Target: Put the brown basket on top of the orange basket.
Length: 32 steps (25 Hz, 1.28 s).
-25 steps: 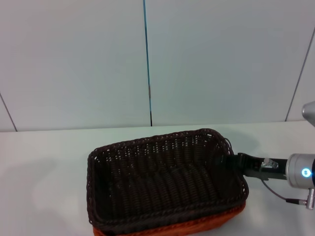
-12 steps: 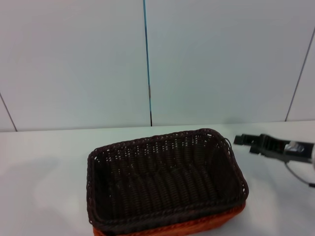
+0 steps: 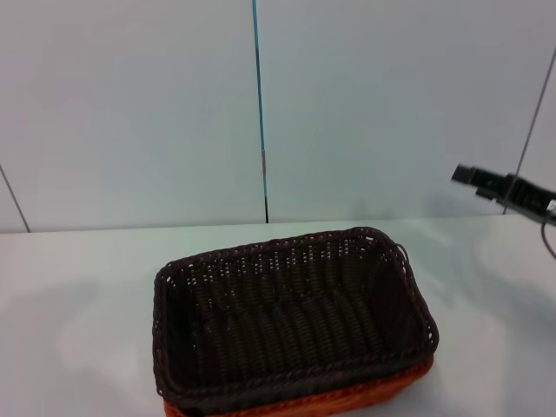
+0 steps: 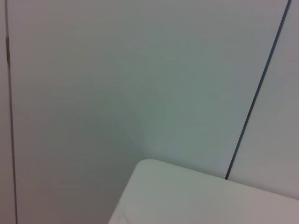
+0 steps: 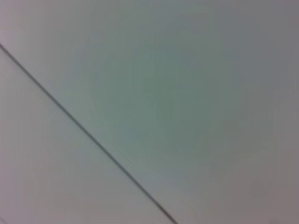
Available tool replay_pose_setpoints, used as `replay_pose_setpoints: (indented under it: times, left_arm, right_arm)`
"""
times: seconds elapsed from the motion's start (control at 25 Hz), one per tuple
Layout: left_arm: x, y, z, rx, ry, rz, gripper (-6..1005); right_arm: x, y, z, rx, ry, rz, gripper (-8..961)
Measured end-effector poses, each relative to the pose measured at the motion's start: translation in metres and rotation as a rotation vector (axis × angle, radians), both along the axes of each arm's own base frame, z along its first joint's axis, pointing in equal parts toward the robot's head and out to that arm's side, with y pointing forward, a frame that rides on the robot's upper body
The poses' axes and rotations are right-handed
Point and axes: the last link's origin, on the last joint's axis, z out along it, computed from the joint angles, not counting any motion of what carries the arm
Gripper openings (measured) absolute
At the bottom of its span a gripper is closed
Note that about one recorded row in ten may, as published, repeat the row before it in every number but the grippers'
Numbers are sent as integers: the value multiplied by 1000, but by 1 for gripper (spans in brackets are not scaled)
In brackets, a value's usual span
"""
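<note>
— So, is it done?

— Looks it to me. The brown basket [image 3: 291,317] sits nested on the orange basket [image 3: 365,398], rims roughly lined up; only an orange strip shows beneath, from about five to seven o'clock. The pair stands on the white table [image 3: 78,287], near its front edge.

— And the arms?

— The right gripper [image 3: 486,184] hangs up at about two o'clock from the baskets, well apart, holding nothing. Whether its fingers are spread or closed, I cannot tell from here. The left one isn't visible; its camera shows only a table corner [image 4: 149,177] and wall.

— Anything left?

— I'd judge only parking the arm.
</note>
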Motion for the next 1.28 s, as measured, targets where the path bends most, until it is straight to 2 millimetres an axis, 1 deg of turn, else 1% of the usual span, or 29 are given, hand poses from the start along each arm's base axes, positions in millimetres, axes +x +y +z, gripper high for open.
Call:
replay_pose_setpoints:
  times: [0.16, 0.2, 0.36, 0.6, 0.76, 0.88, 0.92, 0.96, 1.16, 1.2, 1.28]
  left_arm:
    - [0, 1, -4, 9, -28, -1, 503]
    - [1, 1, -6, 9, -35, -2, 503]
    - [3, 4, -12, 10, -73, -17, 503]
    - [16, 9, -21, 28, -144, -105, 503]
    - [28, 12, -30, 40, -190, -196, 503]
    - [40, 17, -37, 23, -222, -261, 504]
    - [44, 19, -39, 14, -230, -280, 504]
    - [49, 21, -42, 0, -241, -307, 504]
    - [73, 29, -54, -55, -279, -423, 504]
    - [80, 31, -57, -71, -281, -462, 504]
    - [87, 32, -61, -87, -276, -501, 504]
  right_arm:
    - [5, 0, 3, 61, 26, 27, 667]
    - [7, 0, 6, 93, 11, 45, 667]
    - [9, 1, 7, 125, -13, 62, 667]
    - [19, 6, 5, 147, 1, 26, 658]
    - [25, 5, -1, 162, -49, 37, 645]
    - [27, 4, -6, 181, -142, 84, 644]
    - [28, 3, -9, 191, -201, 110, 644]
    - [28, 3, -9, 191, -201, 110, 644]
    - [37, 4, -16, 215, -346, 128, 645]
    - [39, 5, -18, 215, -371, 125, 637]
    - [44, 7, -21, 213, -433, 109, 621]
